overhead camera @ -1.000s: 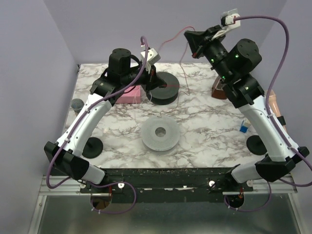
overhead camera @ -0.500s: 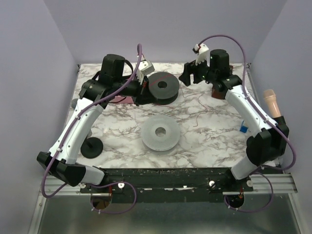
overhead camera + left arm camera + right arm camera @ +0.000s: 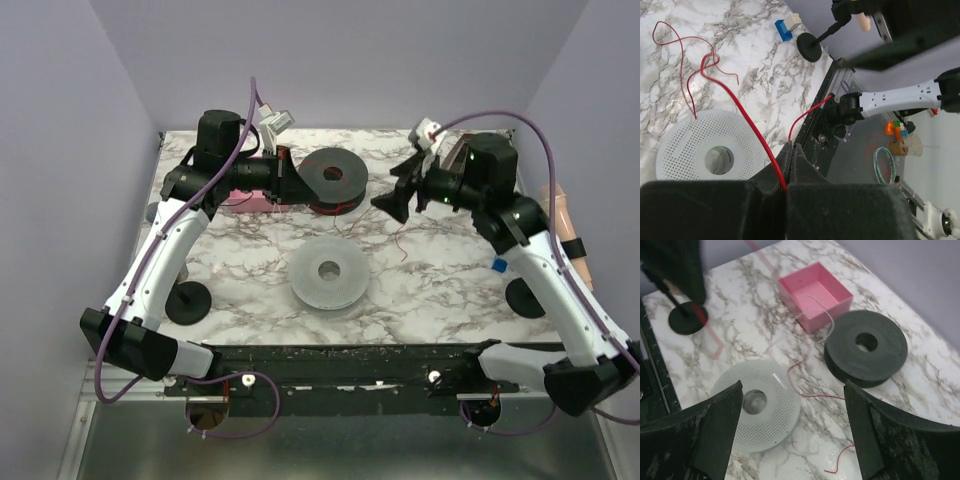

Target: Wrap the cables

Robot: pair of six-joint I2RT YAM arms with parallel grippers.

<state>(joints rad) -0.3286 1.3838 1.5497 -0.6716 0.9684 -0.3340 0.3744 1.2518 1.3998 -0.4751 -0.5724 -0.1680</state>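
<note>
- Toward the back of the tabletop, my left end effector is clamped tight on the red wire, which comes out from between the closed fingers.
- A short tail of the wire sticks out the other way, toward the table's front rail.
- From the pinch the wire crosses the white spool in the left wrist view and ends in loose curls on the marble.
- My left end effector sits just beside the black spool, with the pink box on its other side.
- My right end effector is spread wide with nothing between the fingers, up off the tabletop to the right of the black spool.
- Below it, thin wire loops lie on the tabletop between the white and black spools.
</note>
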